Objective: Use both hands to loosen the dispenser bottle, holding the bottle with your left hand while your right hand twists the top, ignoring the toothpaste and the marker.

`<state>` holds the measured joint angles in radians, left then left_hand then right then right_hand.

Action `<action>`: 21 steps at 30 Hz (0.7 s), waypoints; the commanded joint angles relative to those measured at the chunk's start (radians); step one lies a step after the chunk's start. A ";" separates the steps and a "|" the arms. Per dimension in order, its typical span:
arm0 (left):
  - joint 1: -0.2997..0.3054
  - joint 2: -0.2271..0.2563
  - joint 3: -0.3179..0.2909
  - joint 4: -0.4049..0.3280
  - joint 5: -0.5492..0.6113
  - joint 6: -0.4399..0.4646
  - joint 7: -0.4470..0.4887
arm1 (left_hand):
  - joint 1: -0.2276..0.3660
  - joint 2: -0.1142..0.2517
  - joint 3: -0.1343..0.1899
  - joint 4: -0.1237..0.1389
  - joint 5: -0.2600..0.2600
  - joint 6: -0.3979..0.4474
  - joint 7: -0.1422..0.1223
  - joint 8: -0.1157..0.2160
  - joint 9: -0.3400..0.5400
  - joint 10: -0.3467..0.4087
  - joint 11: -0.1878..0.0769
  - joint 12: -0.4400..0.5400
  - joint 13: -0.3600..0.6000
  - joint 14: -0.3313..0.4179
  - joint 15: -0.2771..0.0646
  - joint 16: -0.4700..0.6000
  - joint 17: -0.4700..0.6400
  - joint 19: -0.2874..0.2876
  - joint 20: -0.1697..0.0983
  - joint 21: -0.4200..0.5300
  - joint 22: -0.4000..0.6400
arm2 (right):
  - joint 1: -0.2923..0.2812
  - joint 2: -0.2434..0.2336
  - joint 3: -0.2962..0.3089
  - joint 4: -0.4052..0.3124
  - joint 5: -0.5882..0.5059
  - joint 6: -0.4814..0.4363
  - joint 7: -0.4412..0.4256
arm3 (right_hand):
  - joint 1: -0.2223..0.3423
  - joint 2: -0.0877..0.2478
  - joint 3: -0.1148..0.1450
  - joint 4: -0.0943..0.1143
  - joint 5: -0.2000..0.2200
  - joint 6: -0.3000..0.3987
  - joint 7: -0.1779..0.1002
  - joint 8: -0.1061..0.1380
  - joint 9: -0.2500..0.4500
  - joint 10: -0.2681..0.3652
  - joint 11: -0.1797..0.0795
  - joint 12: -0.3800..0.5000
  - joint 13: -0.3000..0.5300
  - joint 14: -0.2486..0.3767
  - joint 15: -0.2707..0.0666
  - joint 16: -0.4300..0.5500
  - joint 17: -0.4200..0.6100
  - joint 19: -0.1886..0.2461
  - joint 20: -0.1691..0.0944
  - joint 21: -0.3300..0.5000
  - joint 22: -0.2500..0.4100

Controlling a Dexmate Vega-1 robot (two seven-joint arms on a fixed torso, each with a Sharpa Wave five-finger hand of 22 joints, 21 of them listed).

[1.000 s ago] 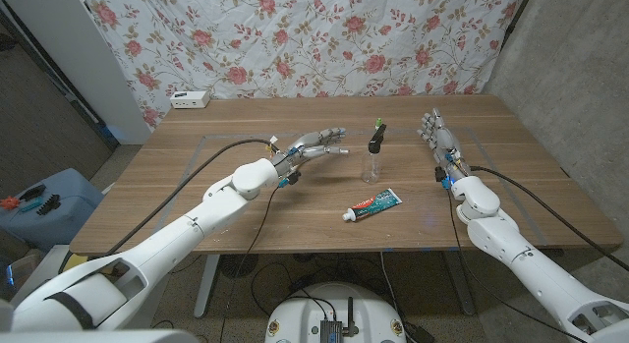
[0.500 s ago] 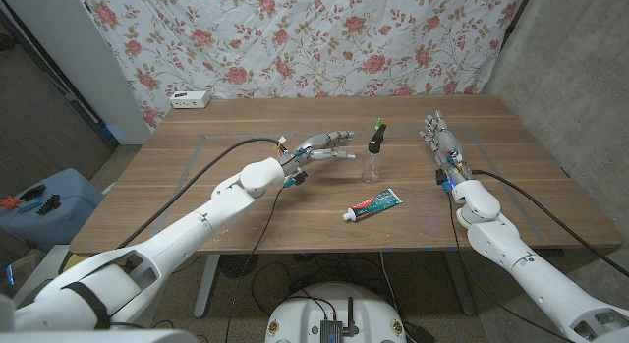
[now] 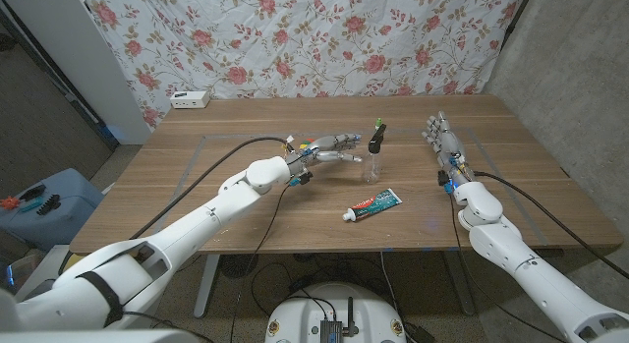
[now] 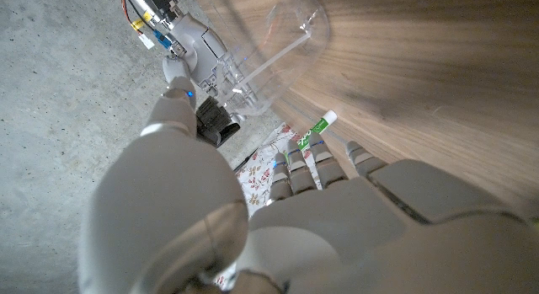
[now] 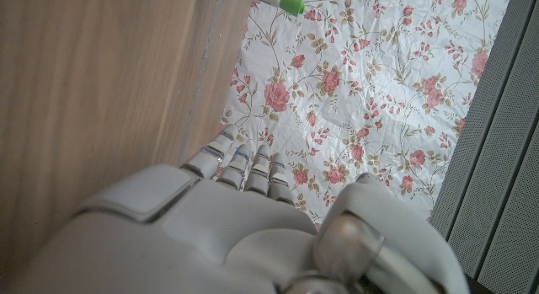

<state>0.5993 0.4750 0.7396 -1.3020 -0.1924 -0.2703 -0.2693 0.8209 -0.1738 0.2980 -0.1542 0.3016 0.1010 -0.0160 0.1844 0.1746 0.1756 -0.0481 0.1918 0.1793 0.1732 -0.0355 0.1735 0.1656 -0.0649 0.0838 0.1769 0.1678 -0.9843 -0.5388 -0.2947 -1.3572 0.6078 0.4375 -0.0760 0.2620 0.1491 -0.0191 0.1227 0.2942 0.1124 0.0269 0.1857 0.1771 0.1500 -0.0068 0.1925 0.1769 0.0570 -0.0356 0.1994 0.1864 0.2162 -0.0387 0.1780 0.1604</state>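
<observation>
Wooden planks are making up the counter [image 3: 256, 220], and a cloth with pink roses [image 3: 295, 38] is hanging behind it. A white box [image 3: 191, 99] is sitting at the far edge of the counter. A blue bin [image 3: 44, 205] is standing on the floor to the left.

From the head view, the clear dispenser bottle [image 3: 371, 158] is standing upright near the middle of the counter, with a black top. The left robot hand [image 3: 329, 146] is reaching toward it with fingers spread, just beside it and holding nothing. The right robot hand [image 3: 444, 146] is waiting well apart, fingers straight and open. The toothpaste [image 3: 373, 204] is lying nearer the robot. A green marker [image 3: 377, 124] is showing behind the bottle.

The left wrist view is showing a thin tube inside the bottle [image 4: 269, 50]; whether any liquid is in it, I cannot tell.
</observation>
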 commanded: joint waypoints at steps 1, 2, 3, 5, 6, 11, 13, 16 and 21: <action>-0.020 -0.018 0.019 0.031 0.003 -0.004 -0.028 | 0.014 0.003 -0.011 0.002 0.009 0.014 -0.005 0.003 0.004 -0.005 -0.001 -0.003 0.004 -0.003 -0.029 0.001 0.001 -0.005 -0.002 0.003 0.001 | -0.008 0.004 0.004 0.008 0.003 0.012 0.002 | 0.000 -0.003 0.004 0.003 -0.002 0.004 0.001 0.003 0.000 0.002 0.006 -0.003 0.003 0.000 -0.005 -0.003 0.001 -0.004 -0.072 0.004 0.004; -0.021 -0.019 0.020 0.032 0.004 -0.004 -0.028 | 0.016 0.004 -0.012 0.003 0.010 0.016 -0.005 0.004 0.004 -0.004 0.000 -0.002 0.004 -0.004 -0.030 0.001 0.001 -0.005 -0.002 0.004 0.001 | -0.008 0.005 0.004 0.010 0.003 0.014 0.003 | 0.000 -0.003 0.004 0.003 -0.002 0.004 0.002 0.003 0.000 0.002 0.007 -0.003 0.003 0.000 -0.006 -0.003 0.001 -0.004 -0.072 0.004 0.004; -0.022 -0.020 0.022 0.034 0.009 -0.007 -0.025 | 0.018 0.005 -0.013 0.003 0.011 0.020 -0.008 0.005 0.004 -0.001 -0.005 0.000 0.004 -0.003 -0.033 0.002 0.001 -0.004 -0.005 0.004 0.001 | -0.009 0.006 0.005 0.011 0.003 0.016 0.003 | 0.000 -0.003 0.004 0.003 -0.002 0.004 0.002 0.003 0.000 0.001 0.007 -0.003 0.003 0.000 -0.005 -0.003 0.001 -0.004 -0.071 0.004 0.004; -0.022 -0.022 0.023 0.037 0.013 -0.010 -0.021 | 0.025 0.010 -0.017 0.003 0.013 0.034 -0.014 0.010 0.004 0.006 -0.006 0.004 0.004 0.000 -0.037 0.004 0.001 -0.003 -0.009 0.005 0.000 | -0.010 0.007 0.005 0.013 0.003 0.019 0.003 | 0.000 -0.004 0.005 0.003 -0.002 0.004 0.002 0.003 0.000 0.001 0.006 -0.003 0.003 0.000 -0.005 -0.003 0.001 -0.004 -0.071 0.004 0.004; -0.022 -0.022 0.024 0.037 0.015 -0.010 -0.020 | 0.029 0.011 -0.018 0.003 0.014 0.038 -0.015 0.011 0.004 0.011 -0.013 0.006 0.005 0.004 -0.040 0.006 0.002 -0.003 -0.011 0.006 0.000 | -0.011 0.007 0.006 0.014 0.003 0.022 0.004 | 0.000 -0.004 0.005 0.003 -0.002 0.004 0.001 0.003 0.000 0.002 0.007 -0.003 0.003 0.000 -0.006 -0.003 0.001 -0.004 -0.070 0.004 0.004; -0.025 -0.024 0.032 0.037 0.030 -0.008 -0.017 | 0.050 0.019 -0.025 0.001 0.018 0.056 -0.031 0.015 0.005 0.025 -0.026 0.011 0.006 0.018 -0.058 0.010 0.002 0.003 -0.031 0.008 0.000 | -0.016 0.009 0.010 0.016 0.002 0.033 0.000 | -0.001 -0.004 0.005 0.003 -0.002 0.004 0.000 0.003 0.000 0.001 0.005 -0.004 0.003 0.001 -0.005 -0.003 0.001 -0.005 -0.070 0.004 0.004; -0.028 -0.025 0.035 0.039 0.035 -0.009 -0.017 | 0.058 0.022 -0.026 0.000 0.020 0.062 -0.041 0.016 0.005 0.031 -0.035 0.013 0.006 0.022 -0.069 0.011 0.002 0.005 -0.045 0.009 0.000 | -0.018 0.009 0.011 0.015 0.002 0.036 0.000 | -0.002 -0.004 0.005 0.003 -0.003 0.004 0.001 0.003 0.001 0.002 0.005 -0.004 0.003 0.001 -0.005 -0.003 0.002 -0.005 -0.069 0.005 0.004; -0.033 -0.028 0.040 0.042 0.044 -0.011 -0.019 | 0.070 0.026 -0.026 -0.001 0.022 0.067 -0.048 0.016 0.006 0.038 -0.041 0.016 0.007 0.025 -0.077 0.011 0.002 0.005 -0.054 0.008 0.000 | -0.021 0.009 0.013 0.013 0.004 0.040 0.001 | -0.002 -0.005 0.005 0.003 -0.003 0.004 0.000 0.003 0.001 0.002 0.005 -0.004 0.003 0.002 -0.004 -0.003 0.002 -0.005 -0.069 0.005 0.004; -0.041 -0.034 0.045 0.052 0.045 -0.012 -0.027 | 0.082 0.032 -0.025 -0.003 0.023 0.067 -0.045 0.015 0.006 0.039 -0.045 0.016 0.008 0.024 -0.072 0.009 0.002 0.005 -0.058 0.008 0.000 | -0.027 0.008 0.015 0.008 0.005 0.042 0.002 | -0.003 -0.006 0.004 0.003 -0.003 0.005 0.000 0.003 0.001 0.004 0.005 -0.003 0.003 0.002 -0.003 -0.003 0.002 -0.005 -0.068 0.005 0.005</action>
<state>0.5723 0.4513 0.7715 -1.2654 -0.1628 -0.2789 -0.2878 0.8888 -0.1455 0.2752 -0.1559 0.3198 0.1627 -0.0588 0.1963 0.1796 0.2111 -0.0834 0.2036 0.1841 0.1933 -0.0376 0.1781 0.1654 -0.0557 0.0352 0.1818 0.1678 -1.0009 -0.5321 -0.2848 -1.3457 0.6107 0.4676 -0.0754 0.2618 0.1490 -0.0191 0.1227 0.2942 0.1124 0.0269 0.1857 0.1770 0.1499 -0.0069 0.1925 0.1770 0.0570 -0.0356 0.1994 0.1864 0.2162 -0.0386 0.1780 0.1604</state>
